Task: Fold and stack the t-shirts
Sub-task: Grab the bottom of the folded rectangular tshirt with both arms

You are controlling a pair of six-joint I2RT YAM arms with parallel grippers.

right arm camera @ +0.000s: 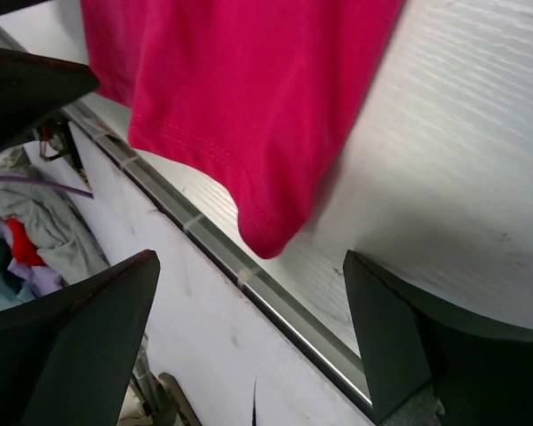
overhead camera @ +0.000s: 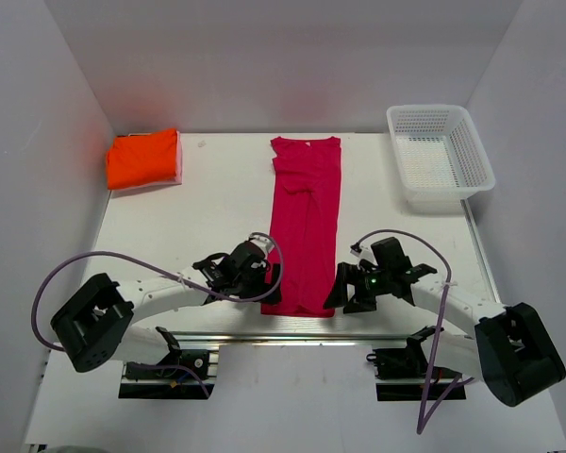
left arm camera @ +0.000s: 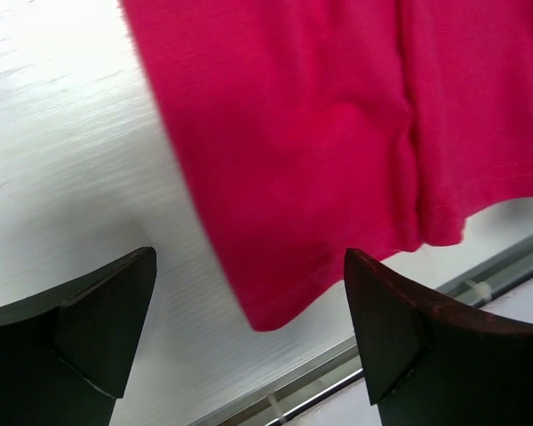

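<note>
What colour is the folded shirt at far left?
The folded shirt is bright orange; top external view shows it best.

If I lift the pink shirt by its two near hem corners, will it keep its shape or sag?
Probably sag: the pink shirt lies flat and creased in a narrow strip, so it looks floppy. Likely light, being thin cloth. Its overlapped layers, seen at the hem, may separate unless each pinch takes them all.

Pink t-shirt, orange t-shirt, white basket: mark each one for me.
pink t-shirt (overhead camera: 307, 226), top external view, middle of the long folded strip.
orange t-shirt (overhead camera: 143, 159), top external view, centre of its folded top.
white basket (overhead camera: 478, 151), top external view, its right side wall.
</note>
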